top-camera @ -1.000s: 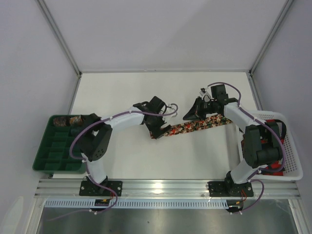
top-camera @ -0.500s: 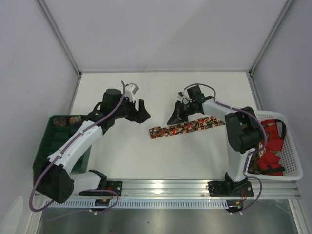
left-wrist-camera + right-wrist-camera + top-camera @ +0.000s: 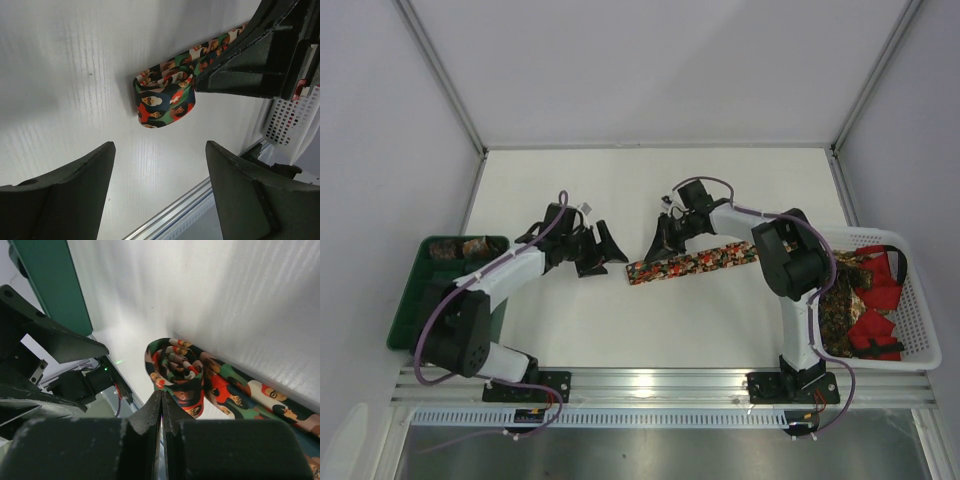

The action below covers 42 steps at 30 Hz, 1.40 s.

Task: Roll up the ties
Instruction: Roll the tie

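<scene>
Left wrist view shows the tie (image 3: 165, 102) on the table (image 3: 570, 320), only its left end curled into a small loose roll; most lies flat. The left gripper (image 3: 157, 150) hangs wide open and empty beside it. The right gripper (image 3: 161, 396) is pinched shut, tips against the roll. More fabric fills the basket (image 3: 920, 355).

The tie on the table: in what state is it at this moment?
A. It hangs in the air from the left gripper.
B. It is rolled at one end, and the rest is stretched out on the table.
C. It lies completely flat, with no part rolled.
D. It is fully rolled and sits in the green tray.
B: in the left wrist view the tie ends in a small coil, and from above its remaining length lies stretched flat on the table.
</scene>
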Tool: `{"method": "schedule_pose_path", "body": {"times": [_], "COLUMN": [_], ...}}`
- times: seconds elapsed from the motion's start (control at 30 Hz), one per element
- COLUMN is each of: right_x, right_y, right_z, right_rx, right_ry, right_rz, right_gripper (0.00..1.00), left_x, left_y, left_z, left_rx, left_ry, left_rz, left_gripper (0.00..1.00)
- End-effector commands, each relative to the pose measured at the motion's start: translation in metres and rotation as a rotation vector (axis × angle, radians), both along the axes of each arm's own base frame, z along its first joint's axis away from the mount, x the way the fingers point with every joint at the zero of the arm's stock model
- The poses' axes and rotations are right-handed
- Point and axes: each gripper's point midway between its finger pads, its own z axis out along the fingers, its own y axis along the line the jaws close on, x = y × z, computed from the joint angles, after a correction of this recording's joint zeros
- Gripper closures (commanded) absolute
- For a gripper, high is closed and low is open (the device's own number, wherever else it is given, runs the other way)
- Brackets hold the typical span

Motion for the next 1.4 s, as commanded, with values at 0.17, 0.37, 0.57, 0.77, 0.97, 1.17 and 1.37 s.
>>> {"method": "schedule_pose_path", "body": {"times": [0.17,0.37,0.57,0.77,0.97,1.17,1.37], "right_x": [-0.003,-0.007,-0.011,-0.008,-0.003,-0.003,-0.006], "right_y": [0.004,-0.003,-0.011,-0.013,-0.018,-0.019,-0.018], "right_z": [-0.015,-0.028,-0.036,-0.038,-0.036,-0.038,-0.04], "right_rx": [-0.013,-0.043,-0.046,-0.042,-0.029,-0.035,-0.045], "right_ry": [-0.032,-0.027,-0.011,-0.011,-0.01,-0.006,-0.012], "right_rz": [0.03,0.032,0.013,0.006,-0.007,-0.01,0.002], "right_gripper": [0.93,0.93,0.93,0.93,0.93,0.93,0.93], "left_x": [0.006,0.005,0.009,0.014,0.016,0.016,0.017], "left_y": [-0.016,-0.024,-0.041,-0.056,-0.061,-0.06,-0.057], "left_z": [-0.016,-0.034,-0.041,-0.047,-0.059,-0.063,-0.065], "left_rx": [-0.096,-0.135,-0.155,-0.161,-0.135,-0.109,-0.067], "left_ry": [0.119,0.166,0.164,0.182,0.192,0.202,0.209], "left_rz": [0.046,0.056,0.025,0.004,-0.011,-0.015,-0.025], "left_gripper": [0.24,0.27,0.28,0.28,0.32,0.5,0.7]}}
